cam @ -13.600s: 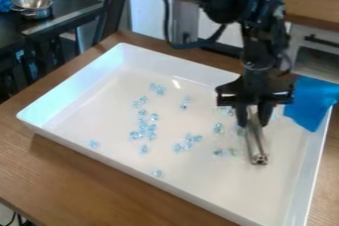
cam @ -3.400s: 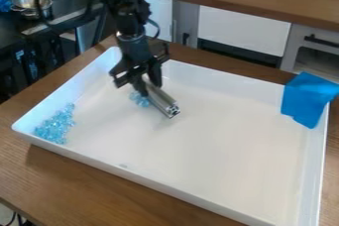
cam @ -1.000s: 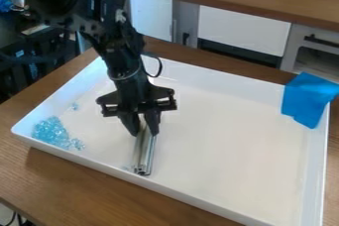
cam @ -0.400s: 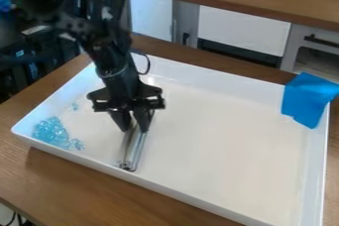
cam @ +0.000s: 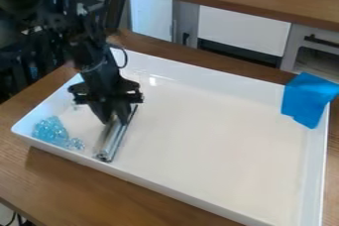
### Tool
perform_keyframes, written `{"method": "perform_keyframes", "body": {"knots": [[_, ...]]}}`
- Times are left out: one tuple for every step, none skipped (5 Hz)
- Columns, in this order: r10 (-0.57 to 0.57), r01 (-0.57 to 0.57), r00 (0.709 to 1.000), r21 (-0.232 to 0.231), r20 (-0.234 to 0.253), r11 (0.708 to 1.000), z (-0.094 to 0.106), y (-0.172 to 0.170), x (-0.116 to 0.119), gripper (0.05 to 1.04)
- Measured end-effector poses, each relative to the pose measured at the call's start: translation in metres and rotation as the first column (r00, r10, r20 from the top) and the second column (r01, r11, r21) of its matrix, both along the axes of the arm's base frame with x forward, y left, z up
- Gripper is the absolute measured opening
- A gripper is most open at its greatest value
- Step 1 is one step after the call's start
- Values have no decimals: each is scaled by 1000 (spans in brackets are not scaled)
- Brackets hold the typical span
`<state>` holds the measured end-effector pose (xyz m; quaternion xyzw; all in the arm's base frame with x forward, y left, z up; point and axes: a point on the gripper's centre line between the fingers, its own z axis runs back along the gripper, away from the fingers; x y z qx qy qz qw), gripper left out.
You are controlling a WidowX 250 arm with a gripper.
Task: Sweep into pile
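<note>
Wooden tabletop lies nearest me, under the white tray. Inside, near the front wall, the metal bar has moved closer to the blue beads, still piled at the left corner. I've got the gripper clamped on the bar, shifted left with it. Farther back, the blue cloth hasn't moved.

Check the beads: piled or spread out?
Mostly piled: most beads bunch together at the tray's left end, a few slightly apart.
</note>
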<state>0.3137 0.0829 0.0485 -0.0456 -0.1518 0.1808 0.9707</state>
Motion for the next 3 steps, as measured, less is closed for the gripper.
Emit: {"method": "perform_keyframes", "body": {"knots": [[-8,8,1000,45,7,999,-1,20,4,347],[-14,13,1000,81,13,997,0,39,1,346],[-44,43,999,115,4,992,1,41,1,346]]}}
